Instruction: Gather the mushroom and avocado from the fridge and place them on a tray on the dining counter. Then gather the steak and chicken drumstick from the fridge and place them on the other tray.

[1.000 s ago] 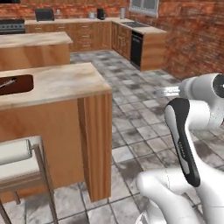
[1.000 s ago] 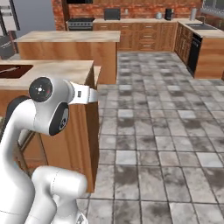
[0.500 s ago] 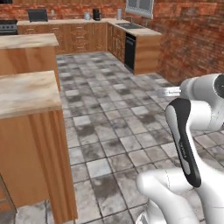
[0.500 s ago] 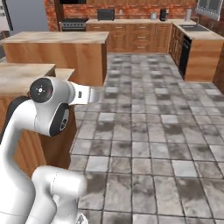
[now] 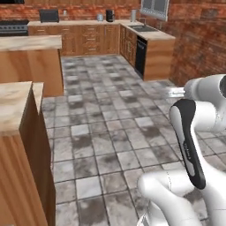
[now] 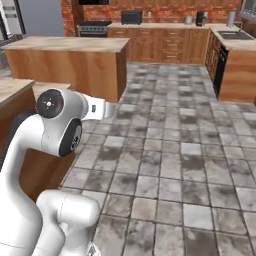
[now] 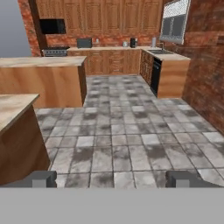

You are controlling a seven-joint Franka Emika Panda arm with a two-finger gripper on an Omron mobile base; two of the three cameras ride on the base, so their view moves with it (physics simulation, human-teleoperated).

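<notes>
Gripper [image 7: 112, 178] open, empty — fingertips wide apart; arm folded high, hand level over tiled floor [image 7: 127, 131].

- I count two wooden counters with beige tops: the dining counter [image 7: 13, 109] and an island [image 7: 43, 78].
- One microwave [image 7: 84, 43].
- One window [image 7: 174, 24].

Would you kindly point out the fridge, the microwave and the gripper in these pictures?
fridge [image 6: 37, 17]: right base view, on its grey door.
microwave [image 6: 131, 17]: right base view, on its dark front.
gripper [image 7: 112, 179]: hand view, midway between the wide-apart fingertips.
</notes>
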